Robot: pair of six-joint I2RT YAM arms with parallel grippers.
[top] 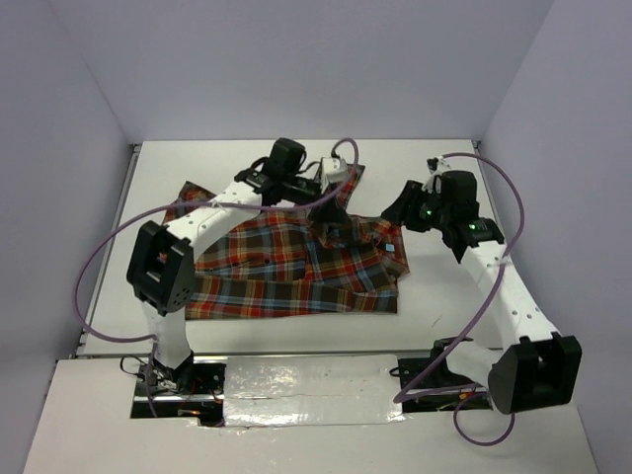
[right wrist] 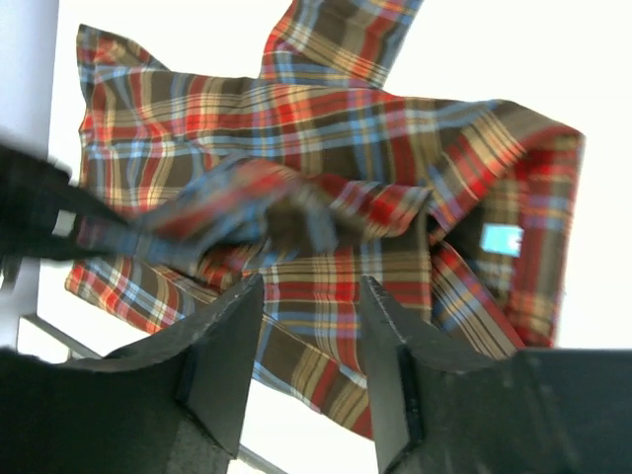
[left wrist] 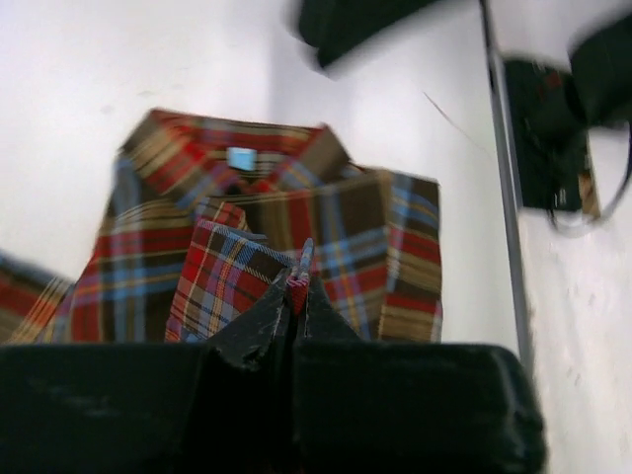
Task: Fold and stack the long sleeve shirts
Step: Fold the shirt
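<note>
My left gripper [left wrist: 299, 283] is clenched on a small pinch of the red-orange, dark brown and light blue plaid flannel shirt [left wrist: 326, 222]. A red bit of cloth pokes up between the shut fingertips. The gripper body fills the bottom of the left wrist view, so whatever lies under it is hidden. That view is soft. Past the pinch I can make out the collar [left wrist: 237, 138] and a pale blue neck label [left wrist: 240, 158]. The dark blurred shapes along the top and right edge I can't identify.

My right gripper [right wrist: 306, 296] is released, jaws apart with nothing between them, hanging over the shirt body. The fingertips don't touch the cloth. In the right wrist view a fold of fabric at the left is smeared by motion. One sleeve [right wrist: 346, 30] runs off the top edge.

From the top camera, the shirt lies mid-bench, mostly flat, body toward the left and bunched collar end toward the right, close to the right gripper. The left arm [top: 212, 217] crosses over its far-left part and covers it. The left fingertips are too small to read there. Bare white bench [top: 444, 296] shows all around.
</note>
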